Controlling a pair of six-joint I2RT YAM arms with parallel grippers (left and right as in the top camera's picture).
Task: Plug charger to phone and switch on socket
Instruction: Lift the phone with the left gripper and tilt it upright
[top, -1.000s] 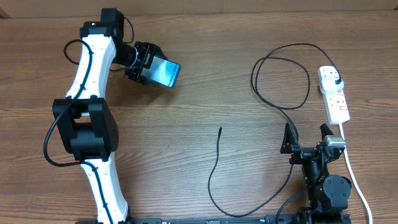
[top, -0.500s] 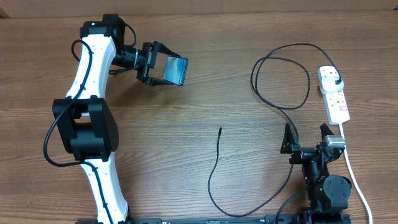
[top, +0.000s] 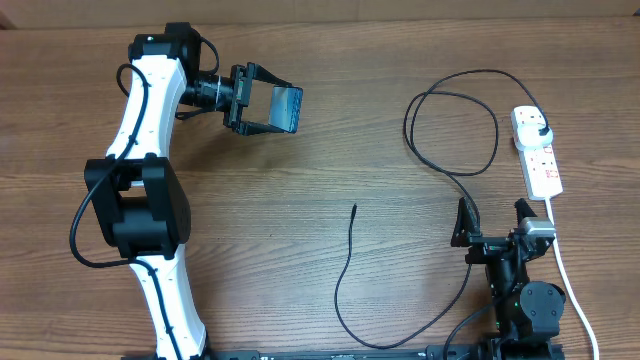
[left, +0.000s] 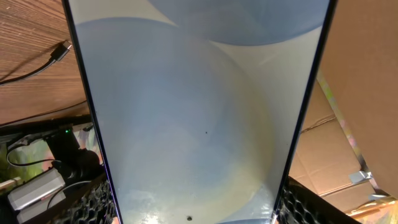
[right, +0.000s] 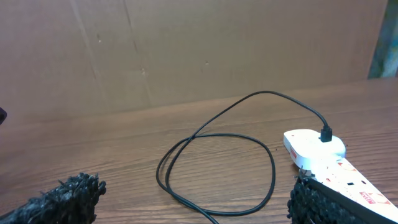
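Observation:
My left gripper (top: 268, 112) is shut on the phone (top: 287, 110) and holds it lifted off the table at the upper left, tilted on edge. In the left wrist view the phone's pale blue-white screen (left: 199, 112) fills the frame between the fingers. The black charger cable (top: 450, 140) loops at the right, its plug in the white power strip (top: 537, 152) and its connector tip (top: 354, 209) lying loose mid-table. My right gripper (top: 492, 228) is open and empty at the lower right, near the strip; the cable loop (right: 217, 162) and strip (right: 323, 155) lie ahead of it.
The strip's thick white cord (top: 568, 275) runs down the right side of the table past my right arm. A brown cardboard wall (right: 186, 50) stands behind the table.
My left gripper has carried the phone a little to the right and turned it more on edge. The right arm, cable and strip have not moved.

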